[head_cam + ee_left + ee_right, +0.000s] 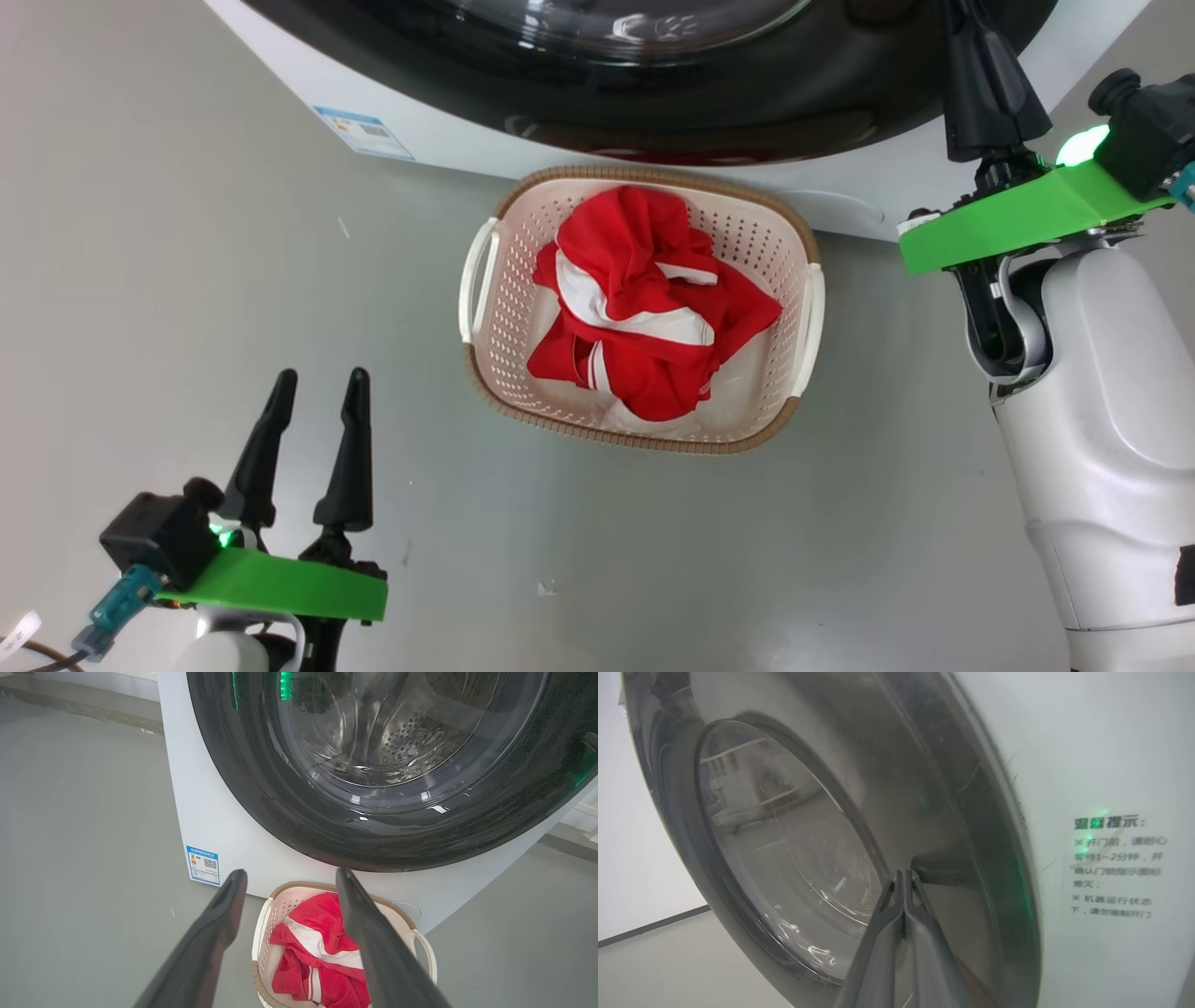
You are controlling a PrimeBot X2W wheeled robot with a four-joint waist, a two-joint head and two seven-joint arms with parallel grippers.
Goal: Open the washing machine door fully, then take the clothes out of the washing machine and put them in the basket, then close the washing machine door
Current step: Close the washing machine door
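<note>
Two of the three steps look done from where I sit, and the third is close. Clothes (644,299) are piled in the basket (644,442), which sits on the floor ahead and to the right of my left end effector (320,375), just in front of the washer (210,812). Through the door (261,788) glass I see bare drum, nothing red in there as far as I can tell.

Left end effector has its fingers spread wide with nothing between them, hanging well clear of the basket. Right end effector (904,873) has its fingers pinched together on nothing, tips right at the door's black rim, with the handle recess just past them to the right.

Door looks swung back against the washer front, flush or near it. Can't tell if the latch has caught, though. My guess is all that's left is a firm push to seat it, then backing both arms off.
</note>
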